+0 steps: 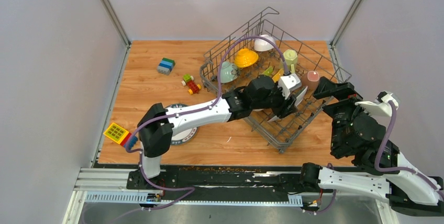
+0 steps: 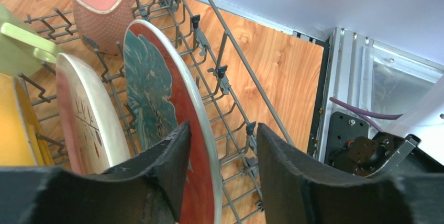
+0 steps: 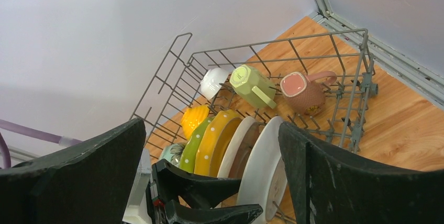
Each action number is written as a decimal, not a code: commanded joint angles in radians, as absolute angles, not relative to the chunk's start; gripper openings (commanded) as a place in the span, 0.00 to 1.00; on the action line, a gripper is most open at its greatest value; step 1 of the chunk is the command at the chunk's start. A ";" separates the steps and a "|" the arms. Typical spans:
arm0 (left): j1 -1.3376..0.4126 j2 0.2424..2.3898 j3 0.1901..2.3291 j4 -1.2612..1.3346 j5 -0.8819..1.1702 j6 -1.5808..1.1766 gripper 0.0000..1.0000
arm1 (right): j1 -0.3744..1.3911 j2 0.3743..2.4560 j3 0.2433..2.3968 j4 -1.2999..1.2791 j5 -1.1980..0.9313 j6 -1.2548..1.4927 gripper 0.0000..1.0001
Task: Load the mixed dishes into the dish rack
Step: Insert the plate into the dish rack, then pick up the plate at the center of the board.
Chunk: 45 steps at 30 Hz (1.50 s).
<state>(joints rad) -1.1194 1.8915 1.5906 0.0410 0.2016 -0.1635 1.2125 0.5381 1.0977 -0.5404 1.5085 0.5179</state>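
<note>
Looks nearly done: bowls [image 1: 245, 57], mugs [image 3: 303, 90], plates [image 3: 222, 137] racked in dish rack [image 1: 285, 130] at far-right corner of surface [image 1: 152, 82], left hand [image 2: 221, 145] spread astride red leaf plate [image 2: 157, 93] standing in tines, right hand [image 3: 209, 130] spread, empty alongside, probably one round plate [image 1: 187, 132] remaining near-left under left arm [image 1: 199, 115].

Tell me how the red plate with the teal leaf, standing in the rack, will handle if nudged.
The plate looks glazed ceramic: likely stiff, slippery and chippable against the dish rack wires. Standing on edge between tines, it would probably lean rather than roll. The open left gripper straddles it, so tines alone seem to hold it.
</note>
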 commanded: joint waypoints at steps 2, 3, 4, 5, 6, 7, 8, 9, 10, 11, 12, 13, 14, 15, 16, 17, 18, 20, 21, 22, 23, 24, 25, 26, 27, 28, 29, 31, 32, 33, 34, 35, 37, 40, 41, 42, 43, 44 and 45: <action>-1.123 1.761 1.564 0.052 0.178 -0.115 0.62 | 1.210 0.540 1.133 -0.551 1.490 0.535 1.00; -1.123 1.731 1.543 0.057 0.168 -0.108 0.64 | 1.210 0.539 1.134 -0.550 1.484 0.538 1.00; -1.123 1.698 1.531 0.063 0.164 -0.104 0.69 | 1.210 0.539 1.136 -0.550 1.476 0.538 1.00; -1.123 1.679 1.507 0.068 0.155 -0.096 0.71 | 1.210 0.545 1.140 -0.550 1.465 0.537 1.00; -1.123 1.642 1.494 0.078 0.150 -0.093 0.74 | 1.210 0.556 1.145 -0.550 1.453 0.531 1.00; -1.124 1.621 1.464 0.084 0.140 -0.087 0.75 | 1.210 0.571 1.152 -0.550 1.443 0.523 1.00; -1.123 1.580 1.448 0.095 0.133 -0.083 0.78 | 1.210 0.595 1.162 -0.549 1.433 0.513 1.00; -1.123 1.559 1.417 0.100 0.111 -0.077 0.79 | 1.210 0.620 1.171 -0.550 1.426 0.504 1.00; -1.123 1.515 1.400 0.107 0.098 -0.073 0.81 | 1.210 0.645 1.180 -0.550 1.417 0.497 1.00; -1.123 1.493 1.361 0.110 0.059 -0.063 0.83 | 1.210 0.669 1.190 -0.550 1.401 0.491 1.00; -1.124 1.446 1.340 0.112 0.033 -0.057 0.86 | 1.210 0.688 1.199 -0.550 1.379 0.485 1.00; -1.122 1.421 1.299 0.110 -0.024 -0.042 0.87 | 1.210 0.708 1.210 -0.549 1.354 0.481 1.00; -1.123 1.373 1.278 0.106 -0.057 -0.035 0.91 | 1.210 0.725 1.218 -0.550 1.329 0.478 1.00; -1.118 1.348 1.233 0.105 -0.120 -0.025 0.94 | 1.210 0.751 1.233 -0.549 1.288 0.472 1.00; -1.114 1.302 1.190 0.101 -0.166 -0.025 0.96 | 1.209 0.775 1.245 -0.546 1.255 0.457 1.00; -1.096 1.257 1.169 0.093 -0.182 -0.027 0.99 | 1.208 0.801 1.257 -0.539 1.219 0.436 1.00; -1.067 1.233 1.128 0.086 -0.204 -0.040 0.99 | 1.207 0.828 1.268 -0.524 1.174 0.403 1.00; -1.011 1.173 1.072 0.057 -0.242 -0.066 1.00 | 1.203 0.884 1.283 -0.478 1.085 0.344 1.00; -0.992 1.131 1.051 0.039 -0.256 -0.075 1.00 | 1.202 0.915 1.290 -0.465 1.039 0.332 1.00; -0.955 1.111 1.012 0.031 -0.287 -0.095 1.00 | 1.201 0.940 1.299 -0.458 0.989 0.331 1.00; -0.935 1.067 0.994 0.012 -0.301 -0.106 1.00 | 1.200 0.967 1.305 -0.448 0.941 0.333 1.00; -0.889 1.047 0.962 -0.009 -0.324 -0.132 1.00 | 1.199 0.994 1.310 -0.435 0.887 0.335 1.00; -0.866 1.006 0.945 -0.041 -0.334 -0.144 1.00 | 1.197 1.020 1.314 -0.422 0.838 0.337 1.00; -0.812 0.987 0.909 -0.055 -0.349 -0.173 1.00 | 1.195 1.051 1.322 -0.413 0.784 0.339 1.00; -0.782 0.948 0.891 -0.082 -0.355 -0.191 1.00 | 1.196 1.092 1.336 -0.407 0.735 0.341 1.00; -0.718 0.929 0.857 -0.098 -0.363 -0.226 1.00 | 1.195 1.123 1.352 -0.404 0.681 0.343 1.00; -0.686 0.893 0.840 -0.124 -0.363 -0.246 1.00 | 1.195 1.158 1.368 -0.403 0.630 0.345 1.00; -0.580 0.848 0.772 -0.168 -0.374 -0.340 1.00 | 1.194 1.227 1.401 -0.402 0.527 0.352 1.00; -0.508 0.834 0.759 -0.183 -0.373 -0.366 1.00 | 1.194 1.261 1.416 -0.402 0.478 0.353 1.00; -0.474 0.807 0.729 -0.210 -0.375 -0.411 1.00 | 1.193 1.294 1.431 -0.402 0.430 0.355 0.99; -0.419 0.796 0.711 -0.222 -0.389 -0.438 1.00 | 1.194 1.330 1.447 -0.402 0.383 0.359 0.99; -0.391 0.773 0.678 -0.239 -0.401 -0.490 1.00 | 1.193 1.361 1.458 -0.403 0.343 0.367 0.97; -0.295 0.746 0.630 -0.266 -0.394 -0.556 1.00 | 1.193 1.426 1.471 -0.399 0.266 0.382 0.95; -0.199 0.723 0.568 -0.273 -0.336 -0.630 1.00 | 1.191 1.514 1.480 -0.406 0.206 0.421 0.93; -0.158 0.720 0.538 -0.271 -0.304 -0.663 1.00 | 1.189 1.539 1.478 -0.407 0.191 0.438 0.92; -0.141 0.719 0.524 -0.267 -0.293 -0.678 1.00 | 1.186 1.563 1.478 -0.407 0.167 0.452 0.89; -0.112 0.720 0.503 -0.268 -0.279 -0.704 1.00 | 1.181 1.585 1.479 -0.407 0.140 0.462 0.86; -0.100 0.722 0.495 -0.268 -0.275 -0.715 1.00 | 1.177 1.611 1.480 -0.407 0.119 0.473 0.84; -0.083 0.723 0.478 -0.264 -0.273 -0.733 1.00 | 1.171 1.633 1.480 -0.407 0.110 0.495 0.82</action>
